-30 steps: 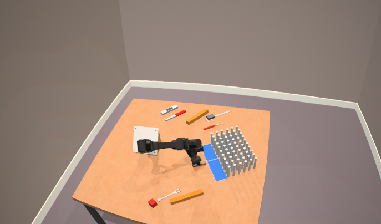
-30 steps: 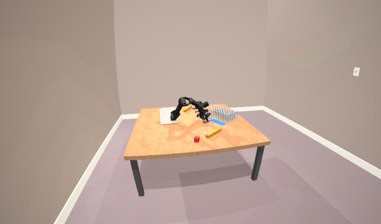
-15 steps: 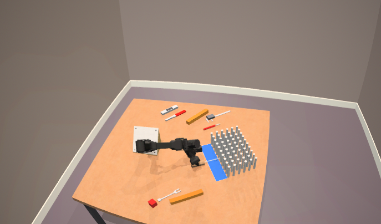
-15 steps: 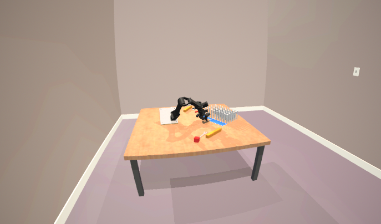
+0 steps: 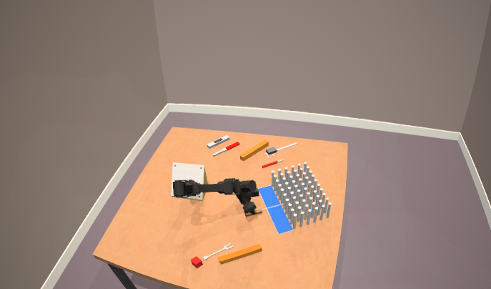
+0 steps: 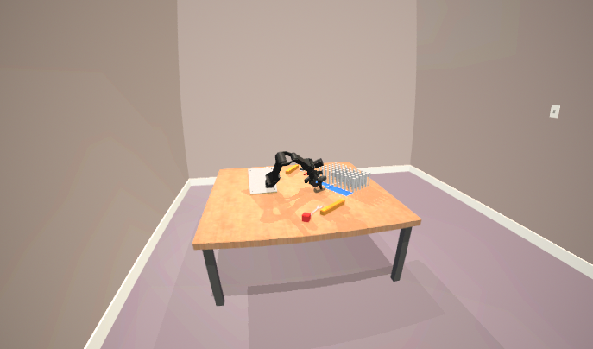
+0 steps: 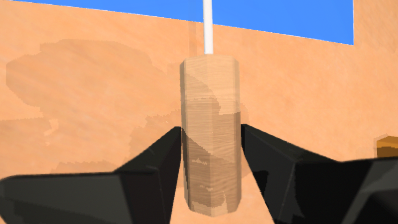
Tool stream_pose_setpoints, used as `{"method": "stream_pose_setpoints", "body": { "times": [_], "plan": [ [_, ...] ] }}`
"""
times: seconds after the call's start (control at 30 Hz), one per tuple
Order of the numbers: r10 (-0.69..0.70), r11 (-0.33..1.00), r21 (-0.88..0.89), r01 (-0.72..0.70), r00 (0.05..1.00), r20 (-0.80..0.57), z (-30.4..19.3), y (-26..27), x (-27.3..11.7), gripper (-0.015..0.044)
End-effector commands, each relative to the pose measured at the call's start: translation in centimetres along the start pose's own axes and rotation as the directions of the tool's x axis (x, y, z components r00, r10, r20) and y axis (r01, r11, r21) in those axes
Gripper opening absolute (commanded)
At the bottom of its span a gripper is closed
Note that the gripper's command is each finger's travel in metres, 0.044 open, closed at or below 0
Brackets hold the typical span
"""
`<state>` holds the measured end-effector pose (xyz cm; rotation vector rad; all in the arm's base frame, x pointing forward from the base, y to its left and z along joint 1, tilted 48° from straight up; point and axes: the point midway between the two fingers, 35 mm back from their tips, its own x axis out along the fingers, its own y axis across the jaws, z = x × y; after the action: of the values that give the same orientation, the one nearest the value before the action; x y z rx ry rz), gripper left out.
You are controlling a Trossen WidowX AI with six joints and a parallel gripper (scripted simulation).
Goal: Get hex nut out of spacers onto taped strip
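Observation:
My gripper [image 5: 255, 212] [image 7: 210, 131] is shut on the wooden handle [image 7: 212, 95] of a tool, just in front of the blue taped strip [image 5: 281, 222] [image 6: 337, 189] [image 7: 280, 15]. The tool's thin white rod [image 5: 271, 207] [image 7: 208, 30] runs out from the handle across the strip, and its far end reaches the front edge of the spacer field. The grey metal spacers [image 5: 301, 217] [image 6: 354, 182] stand upright in rows behind the strip. The rod's tip is hidden or too small to tell among the front spacers. The hex nut cannot be made out in any view.
An orange bar [image 5: 239, 253] [image 6: 332, 206], a white forked tool [image 5: 218, 252] and a red cube [image 5: 196, 262] [image 6: 305, 217] lie on the near side. Another orange bar [image 5: 254, 150], a red-handled tool [image 5: 232, 146], a small red tool [image 5: 269, 164] and a grey block [image 5: 271, 150] lie on the far side.

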<state>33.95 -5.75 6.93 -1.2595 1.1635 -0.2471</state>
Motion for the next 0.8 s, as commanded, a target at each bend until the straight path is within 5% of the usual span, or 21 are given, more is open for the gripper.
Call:
{"method": "stream_pose_setpoints", "body": {
  "times": [0.0, 0.77],
  "plan": [
    [0.002, 1.0, -0.002, -0.002, 1.0, 0.004, -0.2, 0.0, -0.1, 0.0],
    [0.003, 1.0, -0.003, -0.003, 1.0, 0.004, -1.4, 0.0, -0.6, 0.0]
  ]
}}
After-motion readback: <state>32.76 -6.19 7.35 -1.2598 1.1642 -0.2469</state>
